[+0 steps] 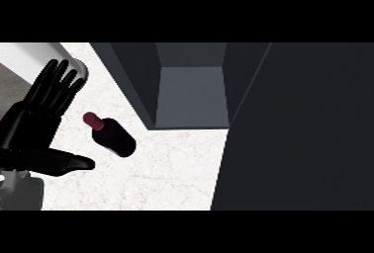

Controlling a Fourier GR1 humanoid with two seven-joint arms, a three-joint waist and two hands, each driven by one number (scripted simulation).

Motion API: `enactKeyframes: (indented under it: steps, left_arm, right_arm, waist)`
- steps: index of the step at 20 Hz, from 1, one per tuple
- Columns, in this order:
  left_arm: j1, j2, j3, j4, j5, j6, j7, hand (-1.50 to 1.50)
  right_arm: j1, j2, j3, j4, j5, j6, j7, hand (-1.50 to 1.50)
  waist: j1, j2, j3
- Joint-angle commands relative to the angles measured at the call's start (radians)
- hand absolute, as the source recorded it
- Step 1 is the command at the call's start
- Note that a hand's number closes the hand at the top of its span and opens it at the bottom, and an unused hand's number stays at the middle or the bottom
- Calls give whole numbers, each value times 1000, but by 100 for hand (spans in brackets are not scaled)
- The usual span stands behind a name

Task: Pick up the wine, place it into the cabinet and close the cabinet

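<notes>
A dark wine bottle (112,135) with a red cap stands on the pale marble counter (157,173), its cap pointing up-left. My left hand (35,121) is at the view's left, open, fingers straight and pointing up, thumb stretched toward the bottle's base without touching it. The dark cabinet (191,94) stands beyond the bottle to the right, with its interior shelf visible. Its open door (300,128) fills the right side of the view. My right hand does not show.
A white cylinder with a grey rim at its base stands at the top left behind my left hand. The counter's bare marble stretches between the bottle and the cabinet door.
</notes>
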Motion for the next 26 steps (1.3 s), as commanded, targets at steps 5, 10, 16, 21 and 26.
enactKeyframes:
  steps: [5,10,16,21,26]
  left_arm:
    - [24,-21,6,153,-66,-40,-154,-150]
    - [91,-2,32,168,-78,-70,-209,-150]
    - [117,-7,36,340,-130,-124,-369,-150]
    - [80,37,69,474,-119,-183,-414,-150]
    - [59,22,62,612,-192,-174,-541,-150]
  right_arm:
    - [0,-44,29,-206,118,-43,134,-150]
    - [14,-65,40,-176,113,-43,70,-150]
    - [8,-79,86,-207,135,-92,100,-150]
    - [-30,-113,69,-212,136,-110,138,-150]
    - [16,-124,108,-174,132,-112,54,-150]
  waist:
    - [-2,-1,0]
    - [5,-1,1]
    - [-2,-1,0]
    - [-8,-1,-1]
    - [-3,1,0]
